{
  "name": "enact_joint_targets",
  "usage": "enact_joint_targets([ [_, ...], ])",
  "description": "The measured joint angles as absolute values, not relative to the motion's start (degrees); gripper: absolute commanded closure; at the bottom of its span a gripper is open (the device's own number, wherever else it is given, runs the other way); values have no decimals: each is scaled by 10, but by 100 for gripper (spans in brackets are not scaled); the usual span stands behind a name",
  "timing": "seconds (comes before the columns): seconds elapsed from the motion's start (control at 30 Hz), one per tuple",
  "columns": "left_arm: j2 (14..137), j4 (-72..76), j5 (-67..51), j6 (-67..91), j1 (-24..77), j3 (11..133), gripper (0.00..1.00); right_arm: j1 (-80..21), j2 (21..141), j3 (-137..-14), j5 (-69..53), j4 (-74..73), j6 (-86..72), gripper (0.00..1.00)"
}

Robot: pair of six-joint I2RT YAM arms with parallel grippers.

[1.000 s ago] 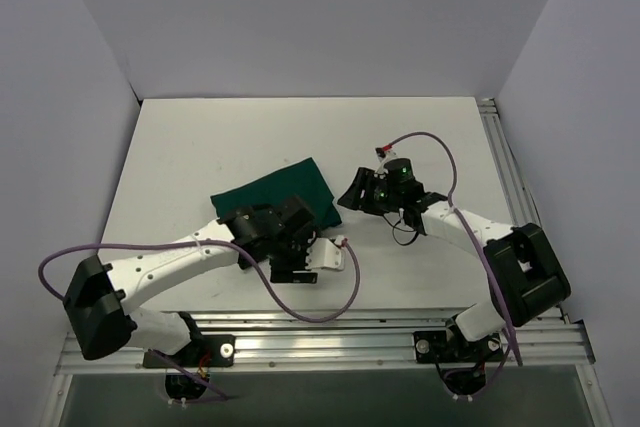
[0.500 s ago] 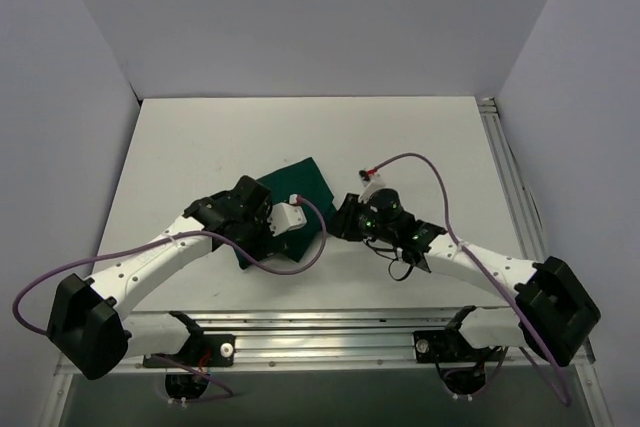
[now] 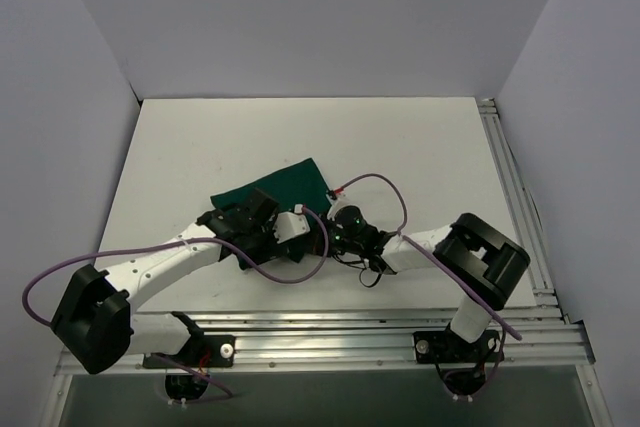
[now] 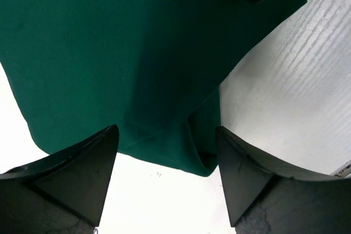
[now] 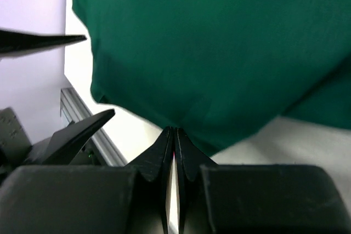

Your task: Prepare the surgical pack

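Drape [image 3: 285,187], dark green, folded into a skewed rectangle, lies flat on the white table [image 3: 420,137], left of centre and toward the near half; nothing else of the pack shows in any view. Nearest the bases, both arms reach inward and meet at the cloth's near right edge. Left gripper [image 4: 164,135]: jaws wide apart, held low over the cloth, straddling a near corner where a folded layer ends in a small rolled lip; nothing between the fingers but cloth below. Right gripper [image 5: 174,131]: fingertips pressed together, the tips meeting right at the cloth's hem. Whether a layer is caught between them cannot be told from here; the edge looks drawn to a slight point there, so a pinch seems likely. Farther on, the rest of the cloth lies smooth and undisturbed, with bare table beyond. Step in hand, as I read it: taking hold of the edge to open or refold the cloth. Next move calls for the left jaws to close on their corner, then both arms lifting together so the layers separate evenly.
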State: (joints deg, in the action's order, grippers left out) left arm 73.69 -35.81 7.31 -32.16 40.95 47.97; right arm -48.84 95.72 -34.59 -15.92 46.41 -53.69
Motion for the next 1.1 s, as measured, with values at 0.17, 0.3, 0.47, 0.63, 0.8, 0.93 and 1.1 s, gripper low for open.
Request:
enact_joint_targets([
  [0.17,738,-342,75,-322,411,475,39,-488,1014,-357,-161,509,-550,100],
  [0.3,743,-323,75,-328,412,465,55,-488,1030,-358,-166,527,-557,100],
  [0.47,748,-316,75,-336,412,457,78,-488,1030,-359,-166,537,-560,100],
  [0.63,739,-313,75,-336,412,457,98,-488,1047,-381,-172,545,-562,100],
  [0.8,727,-310,75,-336,412,457,98,-489,1073,-402,-181,551,-568,100],
  [0.93,706,-308,77,-336,411,457,98,-491,1080,-417,-185,551,-570,100],
  [1.1,690,-306,83,-336,411,457,98,-492,1084,-423,-184,565,-578,100],
])
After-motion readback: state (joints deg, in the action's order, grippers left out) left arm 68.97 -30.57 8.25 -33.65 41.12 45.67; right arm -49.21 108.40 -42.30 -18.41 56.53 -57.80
